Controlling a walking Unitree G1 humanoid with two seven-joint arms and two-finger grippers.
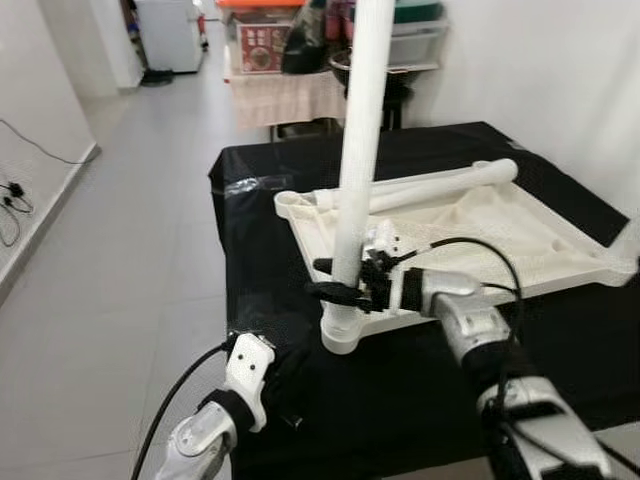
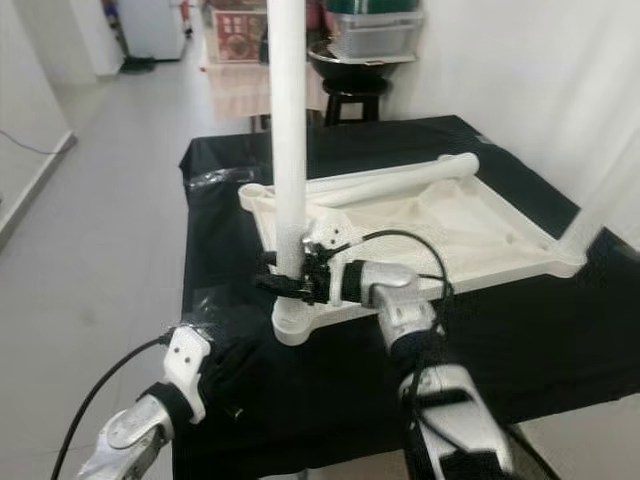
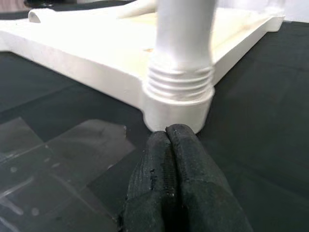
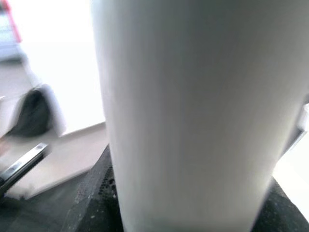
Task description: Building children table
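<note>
The white table top (image 1: 560,250) lies upside down on the black cloth. One white leg (image 1: 360,130) stands upright in its near-left corner socket (image 1: 340,335). My right gripper (image 1: 335,280) is shut on this leg just above the socket; the leg (image 4: 193,111) looms close in the right wrist view. A second white leg (image 1: 440,185) lies across the far side of the top. My left gripper (image 3: 169,133) is shut with nothing in it, low over the cloth, its tips just in front of the threaded socket (image 3: 179,92).
The black-clothed table (image 1: 260,250) has a clear tape patch (image 1: 250,185) near its far left corner. A stool and shelves (image 1: 290,50) stand behind it. A white wall runs on the right; open tiled floor (image 1: 120,250) lies left, with cables (image 1: 15,190).
</note>
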